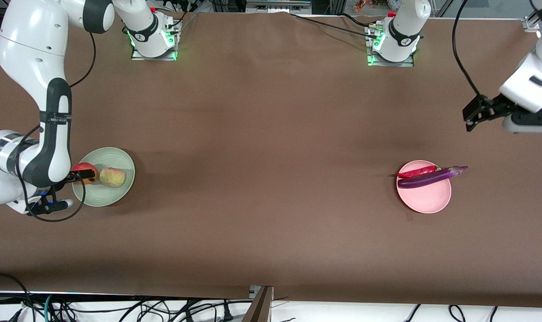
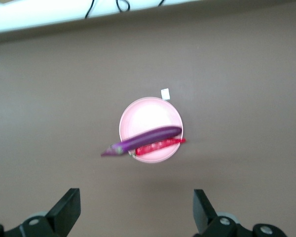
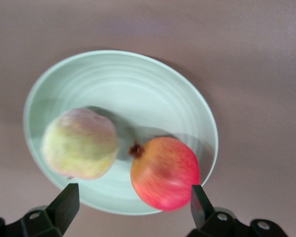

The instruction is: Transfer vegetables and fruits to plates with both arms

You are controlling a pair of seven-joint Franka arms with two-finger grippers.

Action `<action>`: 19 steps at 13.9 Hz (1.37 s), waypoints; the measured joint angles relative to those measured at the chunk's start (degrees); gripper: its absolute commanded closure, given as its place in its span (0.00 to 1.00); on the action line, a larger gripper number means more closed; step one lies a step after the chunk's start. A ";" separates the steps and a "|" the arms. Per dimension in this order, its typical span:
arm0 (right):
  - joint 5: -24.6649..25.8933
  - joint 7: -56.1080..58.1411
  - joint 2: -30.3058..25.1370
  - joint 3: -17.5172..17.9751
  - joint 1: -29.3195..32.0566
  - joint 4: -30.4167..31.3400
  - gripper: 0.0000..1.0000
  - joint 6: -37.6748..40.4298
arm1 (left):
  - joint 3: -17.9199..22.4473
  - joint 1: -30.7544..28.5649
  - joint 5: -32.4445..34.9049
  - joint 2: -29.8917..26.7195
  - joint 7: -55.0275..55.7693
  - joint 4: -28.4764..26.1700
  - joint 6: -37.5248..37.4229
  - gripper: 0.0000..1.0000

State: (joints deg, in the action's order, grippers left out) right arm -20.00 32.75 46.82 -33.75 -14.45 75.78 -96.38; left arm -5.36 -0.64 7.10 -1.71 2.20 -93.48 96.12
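Vegetables sit on the pink plate (image 1: 425,197) toward the left arm's end of the table: one purple eggplant (image 1: 427,179) and one red chili (image 1: 417,171), side by side. The eggplant's cap end sticks out past the plate's rim. Two fruits sit on the green plate (image 1: 102,197) toward the right arm's end: one red pomegranate (image 1: 86,170) near the rim and one peach (image 1: 113,176) just beside it. A wide stretch of bare brown table (image 1: 262,179) lies between the two plates. The left gripper (image 1: 476,117) hangs high over bare table with its fingers apart. The right gripper (image 3: 130,210) hangs over the pomegranate with its fingers apart. No writing can be read
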 measured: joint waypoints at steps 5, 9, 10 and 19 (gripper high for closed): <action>3.30 -6.41 -3.30 4.10 0.91 -1.69 0.00 1.20 | 5.34 1.17 -4.30 -2.02 -0.08 -4.19 -1.40 0.00; 16.72 -22.01 -15.24 19.20 5.91 0.75 0.00 4.37 | 2.45 2.25 -4.42 -1.17 0.16 -4.15 -2.59 0.00; 17.62 -25.46 -19.11 21.87 6.66 2.57 0.00 5.74 | 1.40 2.43 -4.43 -1.16 0.68 -4.13 -2.81 0.00; 19.02 -33.15 -46.66 31.86 7.98 14.59 0.00 13.32 | 0.49 2.65 -4.43 0.88 0.85 -1.14 -2.92 0.00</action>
State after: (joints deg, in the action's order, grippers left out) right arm -0.98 -0.40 0.15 -1.89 -6.47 90.37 -83.06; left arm -4.87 2.01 2.68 -0.83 3.05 -94.62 93.20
